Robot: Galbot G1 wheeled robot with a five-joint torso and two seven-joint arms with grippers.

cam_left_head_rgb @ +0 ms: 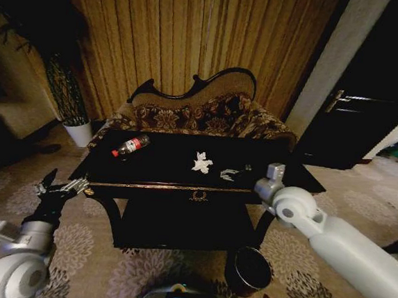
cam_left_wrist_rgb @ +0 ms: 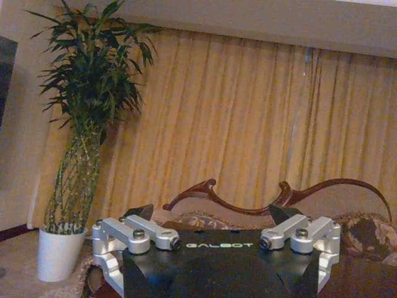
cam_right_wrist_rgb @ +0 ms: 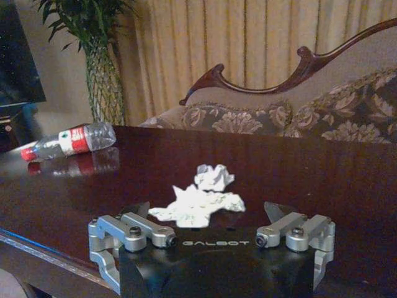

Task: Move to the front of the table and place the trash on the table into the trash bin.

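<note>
Both end effectors spread: right (cam_right_wrist_rgb: 211,217) over table (cam_left_head_rgb: 161,182) edge near paper wad (cam_right_wrist_rgb: 198,202), left (cam_left_head_rgb: 63,191) off its corner.

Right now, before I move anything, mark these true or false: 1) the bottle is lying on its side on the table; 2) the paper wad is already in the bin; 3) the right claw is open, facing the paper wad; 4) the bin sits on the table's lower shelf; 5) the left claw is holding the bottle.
1) True: the bottle lies on its side on the table.
2) False: the paper wad lies on the table; the bin holds none.
3) True: the right claw is open before the wad.
4) False: the bin stands on the carpet by the table.
5) False: the left claw is open and empty, off the table's corner.
</note>
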